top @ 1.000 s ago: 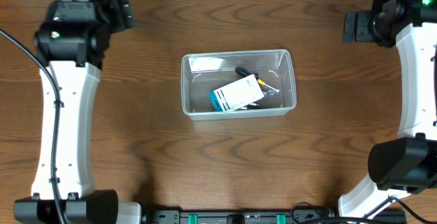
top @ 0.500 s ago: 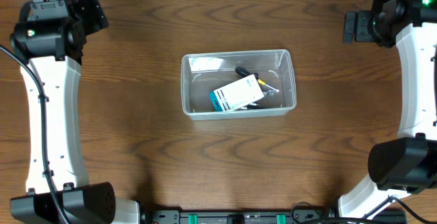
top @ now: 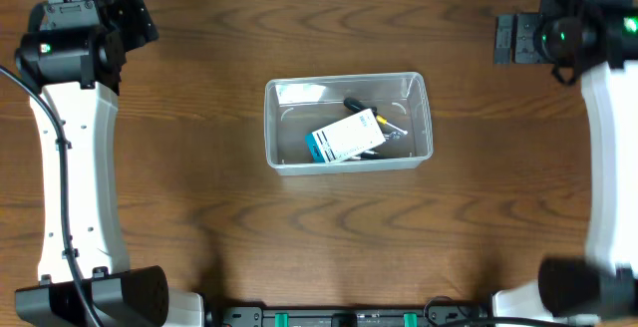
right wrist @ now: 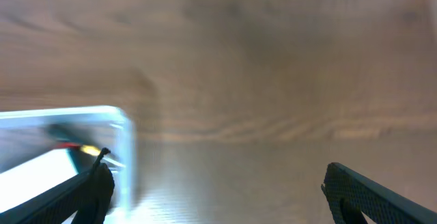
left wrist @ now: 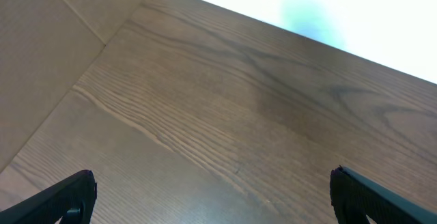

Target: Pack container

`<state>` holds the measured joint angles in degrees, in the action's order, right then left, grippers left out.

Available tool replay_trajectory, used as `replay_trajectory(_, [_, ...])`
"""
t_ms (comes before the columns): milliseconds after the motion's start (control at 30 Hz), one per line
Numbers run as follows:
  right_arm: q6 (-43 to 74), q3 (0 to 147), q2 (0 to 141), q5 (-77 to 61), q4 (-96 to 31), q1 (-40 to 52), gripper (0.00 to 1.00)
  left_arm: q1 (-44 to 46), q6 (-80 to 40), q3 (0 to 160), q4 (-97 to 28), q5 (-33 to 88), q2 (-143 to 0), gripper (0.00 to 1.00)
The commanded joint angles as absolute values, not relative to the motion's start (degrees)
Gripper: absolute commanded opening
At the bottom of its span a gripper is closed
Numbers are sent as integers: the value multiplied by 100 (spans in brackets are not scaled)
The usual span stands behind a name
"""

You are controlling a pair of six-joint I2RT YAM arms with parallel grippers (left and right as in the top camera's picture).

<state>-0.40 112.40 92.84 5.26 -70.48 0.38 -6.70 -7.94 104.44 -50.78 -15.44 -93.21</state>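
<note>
the blue-and-white box [top: 345, 136] carries print too small to read. it lies tilted inside the clear container [top: 270, 128] on top of small tools, with a black handle [top: 353, 104] showing past it. the container sits in the middle of the desk [top: 299, 237], which is dark brown wood grain.

only the overhead view shows the contents whole. the right wrist view catches one blurred corner of the container. the left wrist view shows bare wood, a tan panel [left wrist: 48, 53] at left and a bright white band [left wrist: 355, 12] beyond the far edge.

the left end effector [left wrist: 217, 200], far left, and the right end effector [right wrist: 218, 197], far right, are both released, jaws spread wide with nothing between them.
</note>
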Motion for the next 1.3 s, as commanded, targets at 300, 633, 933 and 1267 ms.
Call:
replay_trajectory(300, [-106,10280,5961,690,-6965,598,99,-683,-888,10431,-5092,-1616,-9325,98])
replay_trajectory(633, [-156,7155,3555,1173,-5358,596,99,-683,-888,10431,-5092,-1614,-9325,98])
replay_trajectory(933, [-110,4506,2145,506,-2864,554,99,-683,-888,10431,-5092,-1614,-9325,98])
replay_trajectory(1267, [-64,2014,998,-246,-692,357,99,-683,-888,10431,-5092,-1614,-9325,98])
